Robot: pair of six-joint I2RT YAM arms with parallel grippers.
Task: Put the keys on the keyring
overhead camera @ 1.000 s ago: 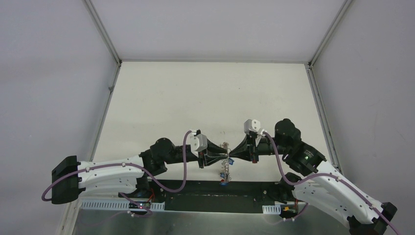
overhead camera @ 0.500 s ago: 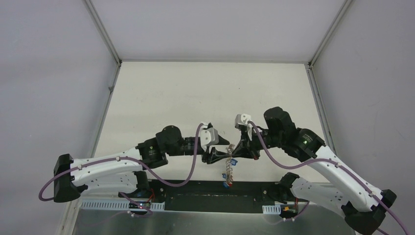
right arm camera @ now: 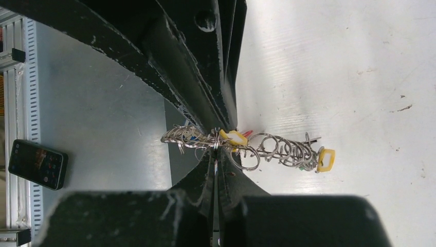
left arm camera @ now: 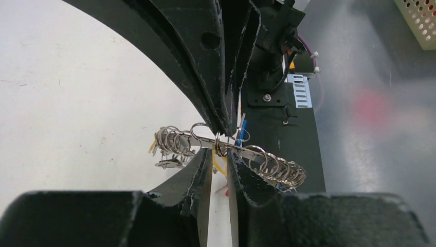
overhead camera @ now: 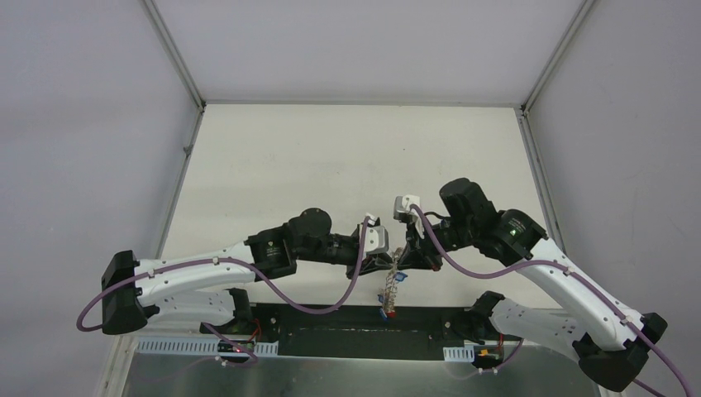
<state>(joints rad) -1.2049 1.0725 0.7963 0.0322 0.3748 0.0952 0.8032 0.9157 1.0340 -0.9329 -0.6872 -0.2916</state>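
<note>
The keyring (overhead camera: 388, 289) is a silvery string of small rings hanging between both grippers above the table's near edge. My right gripper (right arm camera: 216, 148) is shut on its thin wire near the middle. My left gripper (left arm camera: 221, 154) faces it from the other side. Its fingers (left arm camera: 203, 164) stand a narrow gap apart, still open round one small ring of the keyring (left arm camera: 231, 149). The keys hang on the rings: one yellow tag (right arm camera: 232, 137) sits right at the grip and another yellow tag (right arm camera: 326, 158) at the far end. A blue tag (overhead camera: 400, 279) and a red tag (overhead camera: 383, 313) hang lower.
A black phone (right arm camera: 37, 163) lies on the metal shelf in front of the table. A black strip (overhead camera: 331, 318) runs along the table's near edge under the keyring. A perforated cream basket corner (left arm camera: 419, 20) shows beyond the shelf. White walls enclose the table.
My left arm reached further right and turned. Its jaws narrowed round the keyring beside the right gripper. The right gripper's tips shifted slightly right, still holding.
</note>
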